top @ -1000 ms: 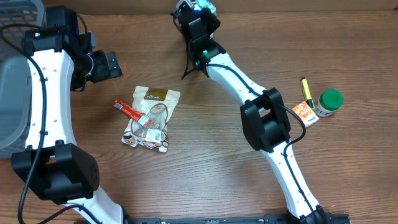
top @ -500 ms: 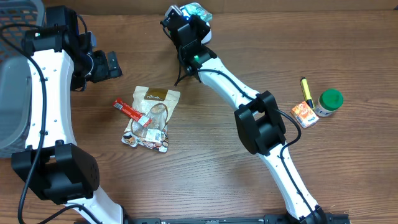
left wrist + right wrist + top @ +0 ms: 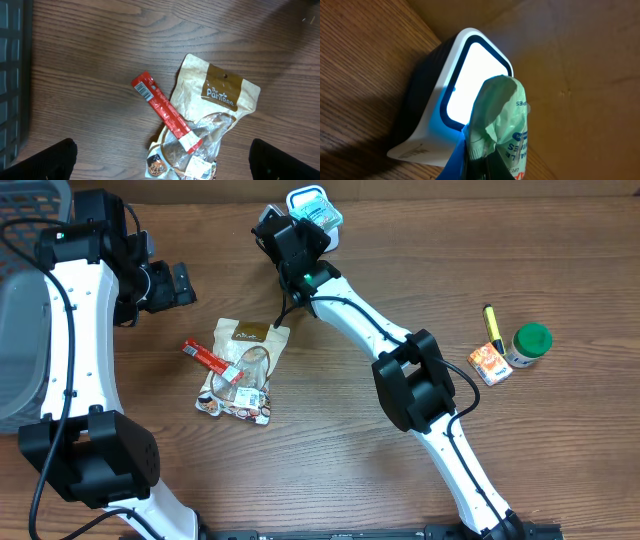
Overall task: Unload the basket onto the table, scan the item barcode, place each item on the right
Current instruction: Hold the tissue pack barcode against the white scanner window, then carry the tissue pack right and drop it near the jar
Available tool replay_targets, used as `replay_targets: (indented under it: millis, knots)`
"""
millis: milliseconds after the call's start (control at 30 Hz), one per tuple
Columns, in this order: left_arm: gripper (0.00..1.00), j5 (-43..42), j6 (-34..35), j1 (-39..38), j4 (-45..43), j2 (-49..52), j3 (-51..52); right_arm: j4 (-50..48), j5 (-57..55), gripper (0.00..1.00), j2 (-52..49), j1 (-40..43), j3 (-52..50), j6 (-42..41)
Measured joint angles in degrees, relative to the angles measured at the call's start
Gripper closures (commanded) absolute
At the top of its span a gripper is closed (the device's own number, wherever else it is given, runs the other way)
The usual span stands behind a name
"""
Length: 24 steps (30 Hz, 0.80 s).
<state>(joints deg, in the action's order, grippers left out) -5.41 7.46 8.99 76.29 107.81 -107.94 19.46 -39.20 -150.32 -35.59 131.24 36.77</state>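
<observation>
Here, green packet (image 3: 502, 117) pinched in the right pincer (image 3: 482, 167), just in front of the glowing scanner (image 3: 470, 70).

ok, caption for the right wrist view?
Right gripper holds a pale green packet before the lit scanner.

Bare wooden tabletop (image 3: 330, 440) is left between the brown paper pouch (image 3: 245, 365) and the small orange box (image 3: 490, 365), but is crossed diagonally by the white right arm (image 3: 360, 318). The left edge is blocked by a grey plastic basket (image 3: 18, 350), the far edge by the lit white scanner (image 3: 465, 80).
</observation>
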Motion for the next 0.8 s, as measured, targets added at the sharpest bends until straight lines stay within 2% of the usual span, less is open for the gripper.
replay_targets:
  millis: [433, 600, 800]
  knots:
    - [0.0, 0.0, 0.0, 0.0, 0.0, 0.0, 0.0, 1.22, 1.09, 0.97, 0.94, -0.09, 0.0, -2.47]
    - [0.0, 0.0, 0.0, 0.0, 0.0, 0.0, 0.0, 6.95, 5.6, 0.97, 4.7, -0.09, 0.0, -5.9]
    - [0.0, 0.0, 0.0, 0.0, 0.0, 0.0, 0.0, 18.27, 13.35, 0.97, 13.66, 0.59, -0.07, -14.03]
